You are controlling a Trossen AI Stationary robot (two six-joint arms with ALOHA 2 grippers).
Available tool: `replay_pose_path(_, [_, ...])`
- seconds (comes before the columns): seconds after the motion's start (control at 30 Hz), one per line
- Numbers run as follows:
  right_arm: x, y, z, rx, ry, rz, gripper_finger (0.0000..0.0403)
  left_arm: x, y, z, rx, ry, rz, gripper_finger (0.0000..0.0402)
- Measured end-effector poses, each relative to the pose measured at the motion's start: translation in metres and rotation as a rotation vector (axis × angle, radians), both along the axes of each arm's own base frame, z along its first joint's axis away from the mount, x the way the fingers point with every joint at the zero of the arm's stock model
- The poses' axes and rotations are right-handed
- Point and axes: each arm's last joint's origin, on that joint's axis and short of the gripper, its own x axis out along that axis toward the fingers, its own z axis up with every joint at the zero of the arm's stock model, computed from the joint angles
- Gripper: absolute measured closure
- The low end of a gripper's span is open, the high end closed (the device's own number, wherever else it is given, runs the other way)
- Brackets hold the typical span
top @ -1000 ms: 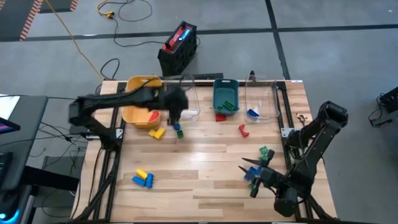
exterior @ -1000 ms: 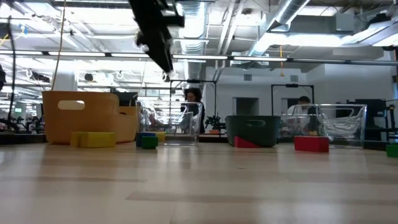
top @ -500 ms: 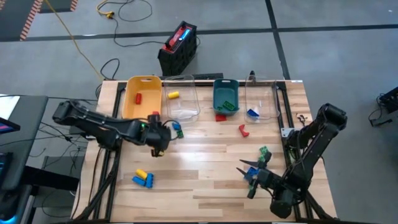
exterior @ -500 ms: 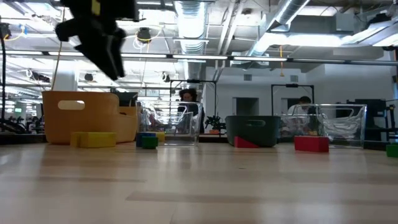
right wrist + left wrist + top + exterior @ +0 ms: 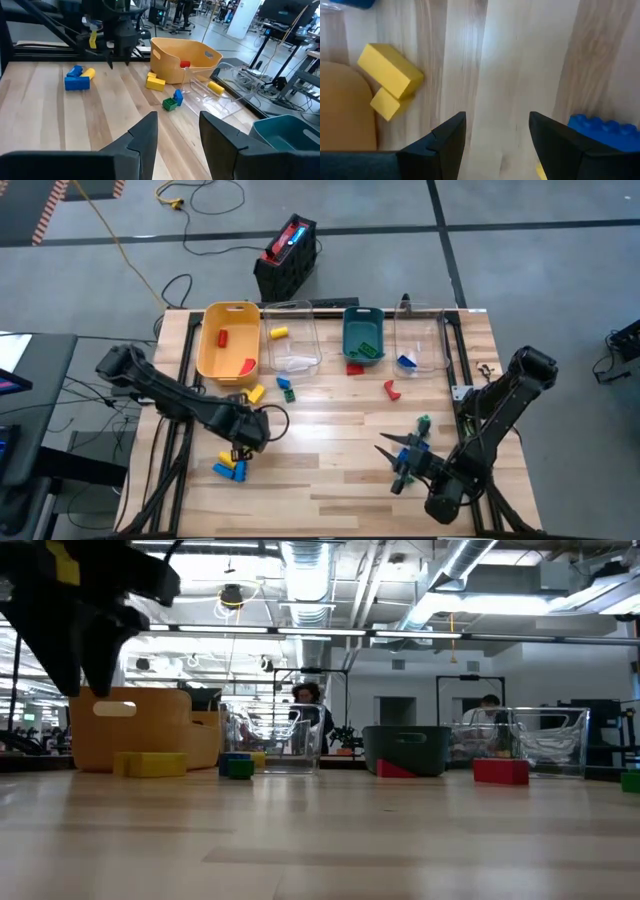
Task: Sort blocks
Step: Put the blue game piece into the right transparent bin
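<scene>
My left gripper (image 5: 241,452) (image 5: 497,135) points down, open, a hand's width above the table at the near left. Its fingers hang near a blue studded block (image 5: 606,132) (image 5: 226,470) that lies against a yellow one (image 5: 231,460); nothing is between them. Two more yellow blocks (image 5: 390,80) (image 5: 253,393) lie by the yellow bin (image 5: 212,350). My right gripper (image 5: 392,465) (image 5: 177,130) hovers open and roughly level near the near right corner, holding nothing. A green block (image 5: 424,421) lies beside its wrist. In the low view my left gripper (image 5: 80,660) hangs at the far left.
Along the far edge stand the yellow bin with red blocks (image 5: 222,337), a clear bin (image 5: 300,355) with a yellow block, a teal bin (image 5: 350,330) with a green block, and another clear bin (image 5: 430,340) with a blue block. Red blocks (image 5: 391,389) and a green-blue pair (image 5: 286,388) lie loose.
My left gripper has swung from over the bins at the far edge toward the near left and come down, turning as it went; it now hangs over the blue and yellow blocks. No block has moved.
</scene>
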Motion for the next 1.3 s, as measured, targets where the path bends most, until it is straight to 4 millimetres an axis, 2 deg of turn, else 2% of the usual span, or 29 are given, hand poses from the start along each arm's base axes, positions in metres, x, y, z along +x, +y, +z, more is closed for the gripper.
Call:
replay_pose_path(0.1, [0.003, -0.001, 0.000, 0.022, 0.011, 0.005, 0.0243, -0.005, -0.009, -0.005, -0.006, 0.068, -0.024, 0.0191])
replay_pose_path(0.23, [0.005, -0.001, -0.001, 0.063, 0.027, 0.022, 0.0243, -0.025, -0.032, -0.005, -0.010, 0.138, -0.091, 0.0191])
replay_pose_path(0.47, [0.005, -0.003, -0.001, 0.064, 0.026, 0.015, 0.0243, -0.050, -0.078, -0.006, -0.110, 0.100, -0.153, 0.0191])
replay_pose_path(0.63, [0.007, -0.005, -0.001, 0.063, 0.027, 0.006, 0.0243, -0.062, -0.103, -0.017, -0.151, 0.125, -0.174, 0.0191])
replay_pose_path(0.9, [0.008, -0.004, 0.000, 0.081, 0.013, 0.007, 0.0243, -0.065, -0.120, -0.049, -0.009, 0.195, -0.239, 0.0191])
replay_pose_path(1.3, [0.007, -0.002, 0.000, 0.083, 0.011, 0.012, 0.0243, -0.059, -0.127, -0.075, 0.037, 0.220, -0.265, 0.0191])
